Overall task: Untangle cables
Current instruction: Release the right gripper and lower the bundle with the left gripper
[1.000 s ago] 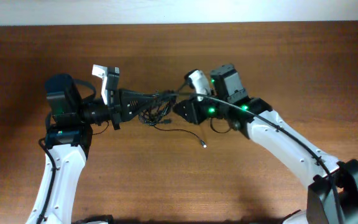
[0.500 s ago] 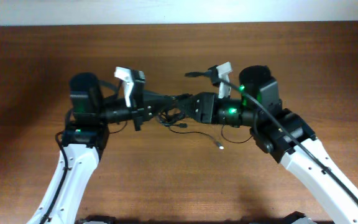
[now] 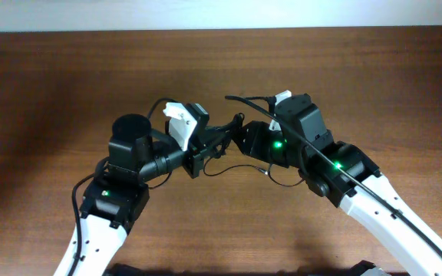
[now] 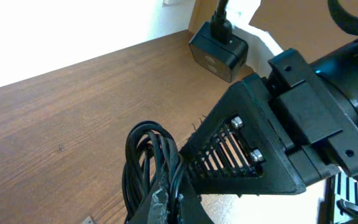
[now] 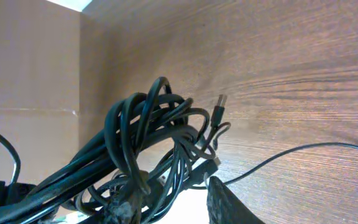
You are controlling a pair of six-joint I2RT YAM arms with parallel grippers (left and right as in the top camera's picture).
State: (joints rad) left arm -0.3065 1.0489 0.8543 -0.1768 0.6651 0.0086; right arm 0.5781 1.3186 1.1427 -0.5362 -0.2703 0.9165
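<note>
Left claw (image 3: 215, 141) clamped on tangled cables (image 5: 146, 144); right claw (image 3: 237, 133) beside them, grip unclear.

Ahead of left gripper (image 3: 221, 136): no way through. Right gripper (image 3: 236, 132) nose to nose with it, cables (image 3: 218, 148) bunched between.

Off its outer side and behind: bare table (image 3: 67, 69), open and wide.

Ahead of right gripper: closed off by the cables, loops tangled right across the fingers, one plug (image 5: 218, 106) poking out of the bundle. Beyond the bundle: open wood, then a tan wall (image 5: 30, 74) shutting that side.

Below right gripper: one thin strand (image 5: 291, 154) loose on the table, across any low pass.

Off its outer side: free table again, clear wood out to the edge.
</note>
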